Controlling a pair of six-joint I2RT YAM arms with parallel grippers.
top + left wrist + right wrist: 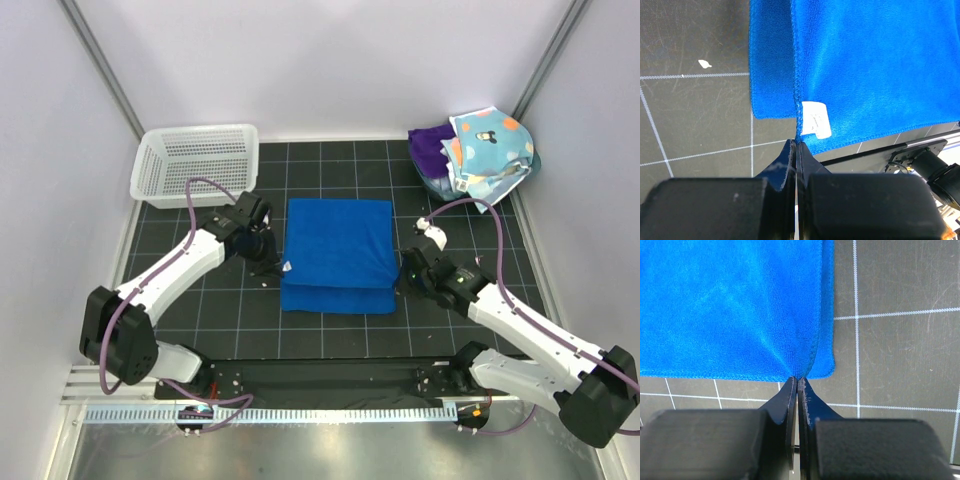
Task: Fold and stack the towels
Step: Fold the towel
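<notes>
A royal blue towel (337,250) lies in the middle of the black grid mat, folded over so its upper layer stops short of the lower layer's near edge. My left gripper (275,265) is shut on the upper layer's left hem, right by the small white tag (816,119). In the left wrist view the hem of the blue towel (875,65) runs straight into the closed tips of that gripper (797,142). My right gripper (405,272) is shut on the upper layer's near right corner; the blue towel (725,305) puckers at its tips (797,379). A polka-dot towel (487,145) and a purple towel (430,148) are piled at the back right.
A white mesh basket (195,165) stands at the back left, just behind my left arm. Grey walls close in both sides and the back. A metal rail (300,410) runs along the near edge. A small white scrap (705,63) lies on the mat left of the towel.
</notes>
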